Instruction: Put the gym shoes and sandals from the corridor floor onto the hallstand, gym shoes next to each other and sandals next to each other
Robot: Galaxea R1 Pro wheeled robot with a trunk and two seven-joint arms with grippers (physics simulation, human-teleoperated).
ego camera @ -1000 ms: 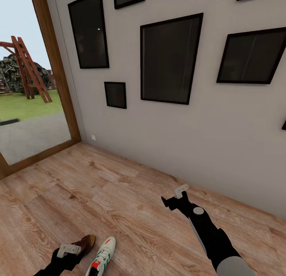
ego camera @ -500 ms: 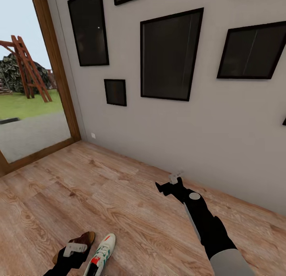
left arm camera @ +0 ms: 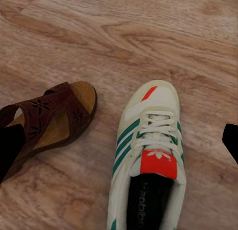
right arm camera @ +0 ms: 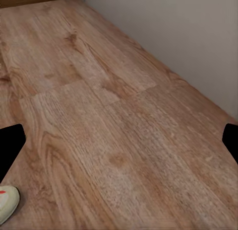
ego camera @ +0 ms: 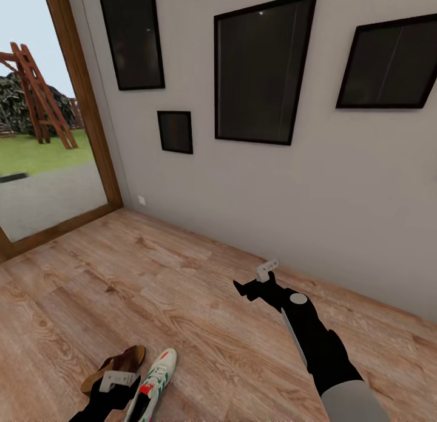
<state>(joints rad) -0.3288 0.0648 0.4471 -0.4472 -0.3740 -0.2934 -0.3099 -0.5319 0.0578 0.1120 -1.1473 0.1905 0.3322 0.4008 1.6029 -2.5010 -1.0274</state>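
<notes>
A cream-white lace-up gym shoe with green stripes (left arm camera: 148, 155) lies just beside a brown open sandal (left arm camera: 49, 123) on the light-brown wood-plank floor (ego camera: 182, 300), under the left end effector (ego camera: 115, 382), spread wide and empty. The right end effector (ego camera: 255, 282), also open, hovers empty near the grey wall (ego camera: 255, 191).

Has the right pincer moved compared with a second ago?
Yes. The right pincer has drifted toward the left of the head view and closer to the wall's base, which itself only slid up slightly as the camera tilted.
</notes>
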